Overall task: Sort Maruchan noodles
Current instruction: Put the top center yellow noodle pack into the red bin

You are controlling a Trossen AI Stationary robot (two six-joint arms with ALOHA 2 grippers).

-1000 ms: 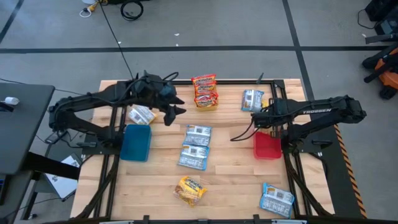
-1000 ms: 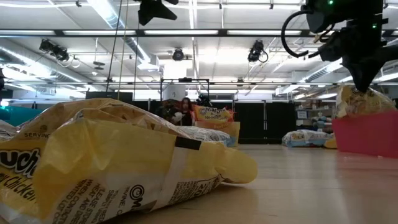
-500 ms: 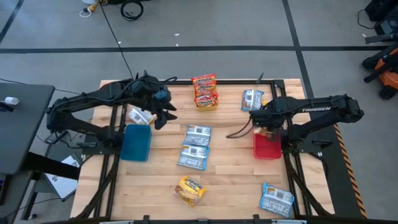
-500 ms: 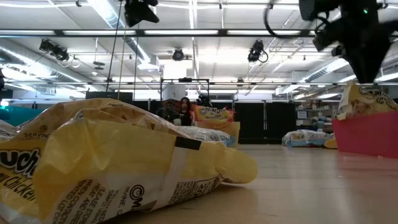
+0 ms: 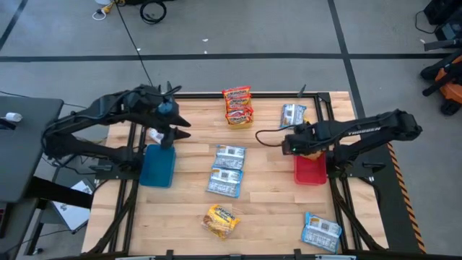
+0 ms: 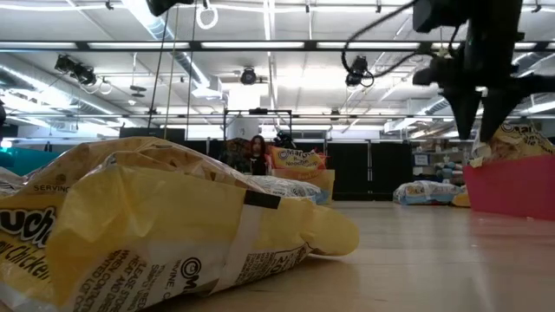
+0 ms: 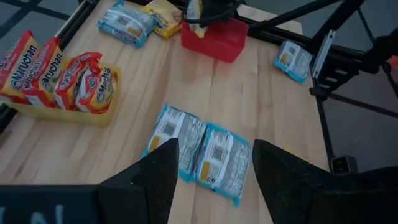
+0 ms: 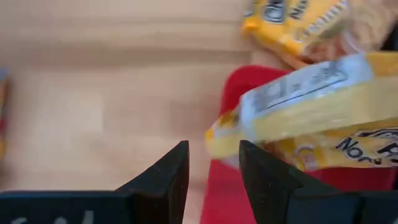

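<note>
**Two grippers empty, yellow packets in the red bin**

Right gripper [image 5: 289, 145] sits just beside the red bin [image 5: 310, 173], on the side nearer the table centre. Its fingers [image 8: 163, 177] are apart with nothing between them. In the right wrist view a yellow packet [image 8: 298, 102] lies tilted across the bin's rim, with more yellow packets under and beyond it.

Left gripper [image 5: 173, 135] hangs over the far edge of the blue bin [image 5: 157, 166]; jaws parted, empty.

Packet positions, high view:
- red-and-white packets [image 5: 237, 105] standing in the yellow bin [image 7: 74, 113] at the far middle of the table
- two blue-and-white packets [image 5: 226, 170] flat at table centre, touching
- one blue-and-white packet [image 5: 292, 115] near the far right
- one blue-and-white packet [image 5: 321, 232] at the near right corner
- one yellow-orange packet [image 5: 221, 221] at the near middle
</note>
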